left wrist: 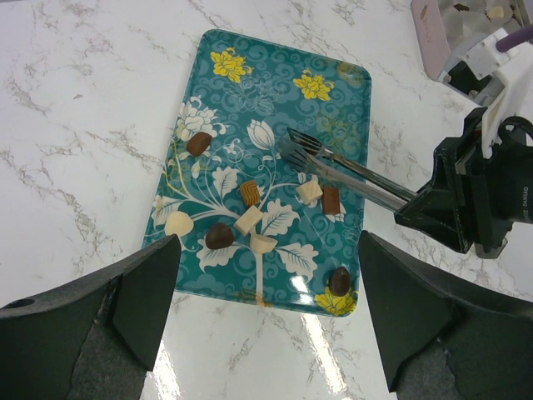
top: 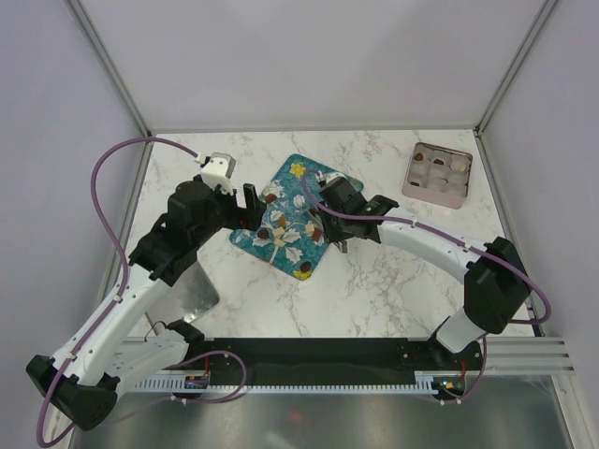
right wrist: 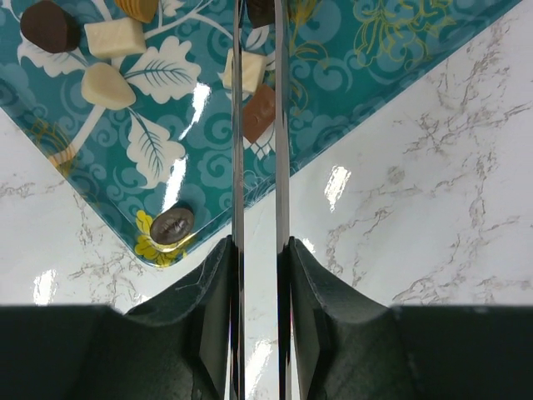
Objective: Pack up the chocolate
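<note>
White marble table (top: 374, 281), grey walls (top: 309, 56); compartment box (top: 438, 174) upper right; right gripper (right wrist: 258, 246) clamps tongs (left wrist: 350, 171) (tips holding a dark chocolate piece) over tray (top: 292, 178); left gripper (left wrist: 266, 258) wide, empty.

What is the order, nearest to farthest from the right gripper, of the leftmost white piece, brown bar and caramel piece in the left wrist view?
1. Brown bar, beside the tongs the right gripper holds.
2. Caramel piece, middle of the tray.
3. Leftmost white piece, at the tray's left edge.
</note>
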Robot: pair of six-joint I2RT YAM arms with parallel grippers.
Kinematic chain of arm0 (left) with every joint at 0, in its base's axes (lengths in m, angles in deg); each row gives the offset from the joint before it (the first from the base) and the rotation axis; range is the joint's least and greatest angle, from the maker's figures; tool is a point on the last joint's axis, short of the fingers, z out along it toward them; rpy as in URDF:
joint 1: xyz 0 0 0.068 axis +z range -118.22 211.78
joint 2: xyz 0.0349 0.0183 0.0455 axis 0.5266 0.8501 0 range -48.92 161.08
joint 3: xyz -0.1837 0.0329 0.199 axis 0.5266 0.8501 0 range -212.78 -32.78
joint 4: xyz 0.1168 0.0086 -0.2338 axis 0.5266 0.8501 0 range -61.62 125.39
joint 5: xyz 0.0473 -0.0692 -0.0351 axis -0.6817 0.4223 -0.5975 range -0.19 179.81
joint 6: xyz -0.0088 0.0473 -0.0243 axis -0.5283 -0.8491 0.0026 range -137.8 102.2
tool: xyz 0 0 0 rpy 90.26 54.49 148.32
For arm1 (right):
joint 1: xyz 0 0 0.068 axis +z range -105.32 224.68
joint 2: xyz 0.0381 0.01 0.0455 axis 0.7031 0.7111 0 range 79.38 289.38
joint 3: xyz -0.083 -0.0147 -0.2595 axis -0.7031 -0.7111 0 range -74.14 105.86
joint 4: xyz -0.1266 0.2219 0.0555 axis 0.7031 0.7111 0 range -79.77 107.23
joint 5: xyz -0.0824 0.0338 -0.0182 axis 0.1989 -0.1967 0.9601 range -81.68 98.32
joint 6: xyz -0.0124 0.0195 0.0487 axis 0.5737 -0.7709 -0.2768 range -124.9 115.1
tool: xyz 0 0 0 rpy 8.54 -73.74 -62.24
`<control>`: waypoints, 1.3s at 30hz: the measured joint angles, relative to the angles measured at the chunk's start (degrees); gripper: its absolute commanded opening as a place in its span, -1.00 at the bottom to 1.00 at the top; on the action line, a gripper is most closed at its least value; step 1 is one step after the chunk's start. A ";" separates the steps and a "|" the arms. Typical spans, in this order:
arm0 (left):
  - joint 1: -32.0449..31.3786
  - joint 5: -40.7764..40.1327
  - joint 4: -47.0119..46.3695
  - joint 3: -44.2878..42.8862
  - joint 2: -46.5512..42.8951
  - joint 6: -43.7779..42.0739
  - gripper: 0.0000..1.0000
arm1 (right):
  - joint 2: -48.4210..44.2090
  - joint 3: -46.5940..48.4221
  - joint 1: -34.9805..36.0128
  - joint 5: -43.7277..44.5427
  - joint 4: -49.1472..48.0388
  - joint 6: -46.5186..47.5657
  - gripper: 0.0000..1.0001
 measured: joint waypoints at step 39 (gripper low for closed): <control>0.00 0.44 0.00 0.04 2.56 1.16 0.89 | -2.25 8.26 -33.40 1.79 9.20 3.15 -0.26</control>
